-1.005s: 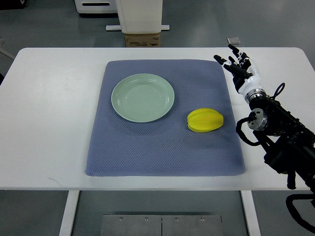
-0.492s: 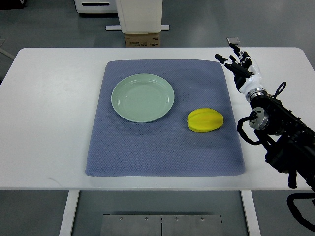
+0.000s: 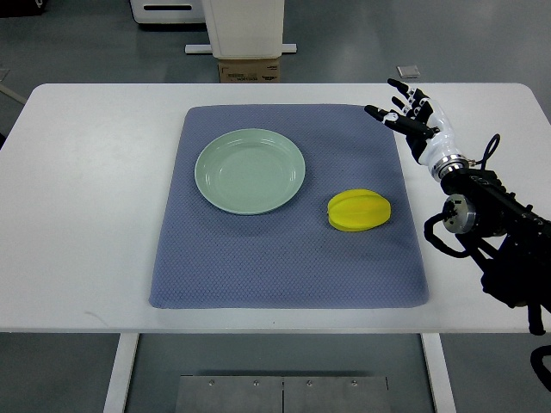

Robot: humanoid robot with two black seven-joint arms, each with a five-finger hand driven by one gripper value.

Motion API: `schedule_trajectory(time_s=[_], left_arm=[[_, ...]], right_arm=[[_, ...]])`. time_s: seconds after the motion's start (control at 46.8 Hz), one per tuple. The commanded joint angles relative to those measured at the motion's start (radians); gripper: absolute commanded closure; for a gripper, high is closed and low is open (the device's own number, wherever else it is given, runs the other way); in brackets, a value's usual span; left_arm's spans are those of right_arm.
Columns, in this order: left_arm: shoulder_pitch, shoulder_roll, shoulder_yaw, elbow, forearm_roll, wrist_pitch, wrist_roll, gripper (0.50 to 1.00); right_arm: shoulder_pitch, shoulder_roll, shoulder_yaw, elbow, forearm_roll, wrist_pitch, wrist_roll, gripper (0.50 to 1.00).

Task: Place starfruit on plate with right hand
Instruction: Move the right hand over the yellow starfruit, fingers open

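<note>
A yellow starfruit (image 3: 359,211) lies on the blue-grey mat (image 3: 288,267), to the right of a pale green plate (image 3: 250,170), which is empty. My right hand (image 3: 403,114) is over the mat's far right corner, above and to the right of the starfruit and well apart from it. Its fingers are spread and hold nothing. Its arm (image 3: 491,224) comes in from the right edge. The left arm is out of view.
The mat lies on a white table (image 3: 86,215). A cardboard box (image 3: 250,69) and a white stand are on the floor beyond the far edge. A small grey object (image 3: 408,70) lies at the far edge near my right hand.
My right hand has shifted slightly left and toward the near side, now reaching over the mat's corner. The starfruit and plate have not moved.
</note>
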Motion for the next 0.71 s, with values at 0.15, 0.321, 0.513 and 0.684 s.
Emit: schedule_trajectory(time_s=[0.15, 0.321, 0.513, 0.684], left_arm=[[0.0, 0.0, 0.0, 0.0, 0.0, 0.0, 0.0, 0.5], [0.0, 0.0, 0.0, 0.0, 0.0, 0.0, 0.0, 0.5], [0.0, 0.0, 0.0, 0.0, 0.0, 0.0, 0.0, 0.5], [0.0, 0.0, 0.0, 0.0, 0.0, 0.0, 0.0, 0.5]], right_arm=[[0.003, -0.086, -0.116, 0.113, -0.009, 0.0, 0.002, 0.5], [0.004, -0.135, -0.222, 0.201, -0.043, -0.002, 0.015, 0.5], [0.009, -0.178, -0.306, 0.28, -0.145, -0.002, 0.022, 0.5], [0.041, -0.215, -0.362, 0.33, -0.158, 0.001, 0.022, 0.5]])
